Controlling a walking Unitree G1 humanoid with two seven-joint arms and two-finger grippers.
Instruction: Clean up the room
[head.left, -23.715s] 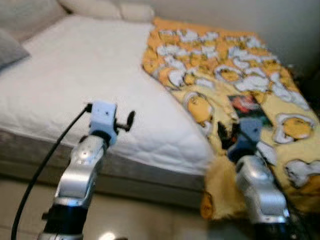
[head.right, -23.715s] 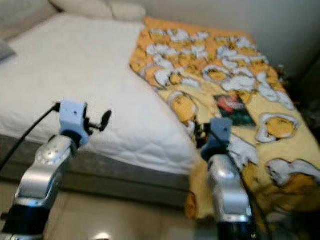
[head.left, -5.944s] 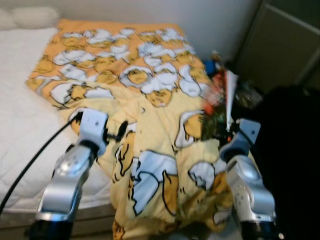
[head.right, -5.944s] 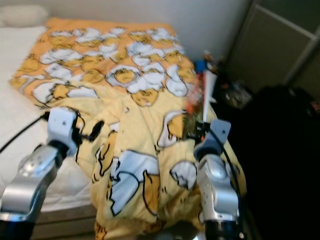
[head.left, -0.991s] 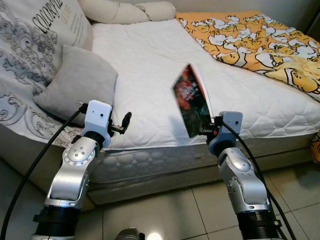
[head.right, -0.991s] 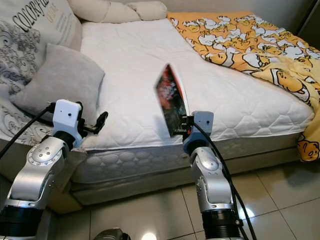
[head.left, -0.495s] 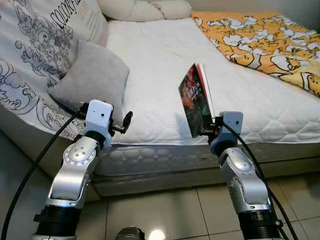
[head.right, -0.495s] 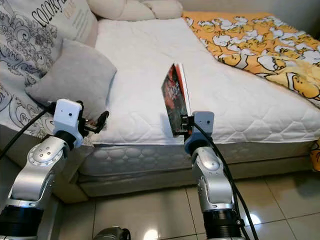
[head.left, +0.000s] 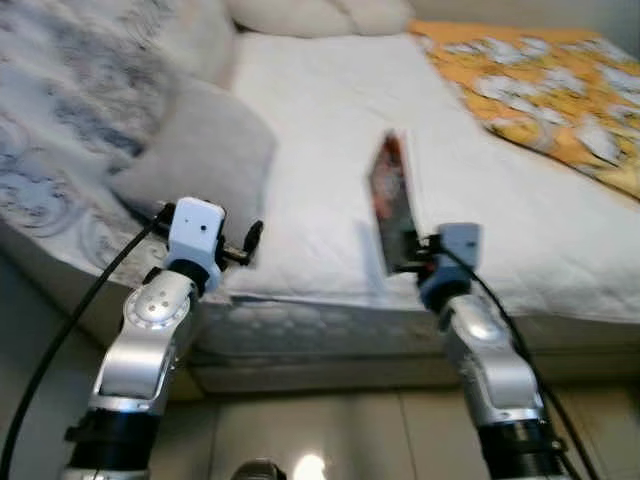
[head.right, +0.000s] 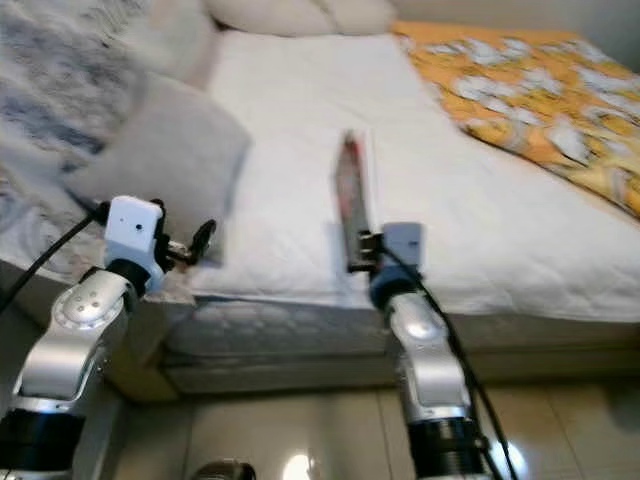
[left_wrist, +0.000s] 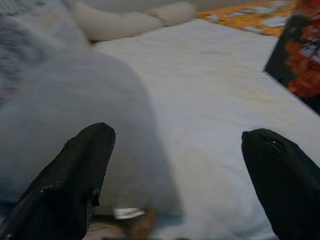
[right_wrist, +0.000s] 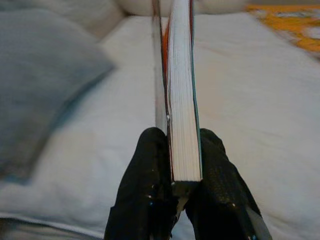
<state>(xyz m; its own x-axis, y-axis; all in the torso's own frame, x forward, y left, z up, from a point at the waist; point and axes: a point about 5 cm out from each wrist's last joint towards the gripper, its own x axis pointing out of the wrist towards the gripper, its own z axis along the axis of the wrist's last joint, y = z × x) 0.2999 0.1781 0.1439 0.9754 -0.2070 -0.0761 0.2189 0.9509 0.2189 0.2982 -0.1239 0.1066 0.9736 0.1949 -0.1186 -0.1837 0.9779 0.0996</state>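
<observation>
Both eye views are blurred, so the print on the patterned pillow (head.left: 70, 120) at the upper left cannot be read, and the figures on the orange blanket (head.left: 545, 90) at the upper right are only pale blobs. The book (head.left: 392, 205) at frame centre shows a dark, reddish cover whose picture cannot be made out. In the right wrist view its top runs off the upper edge. In the left wrist view only a corner shows at the upper right.
</observation>
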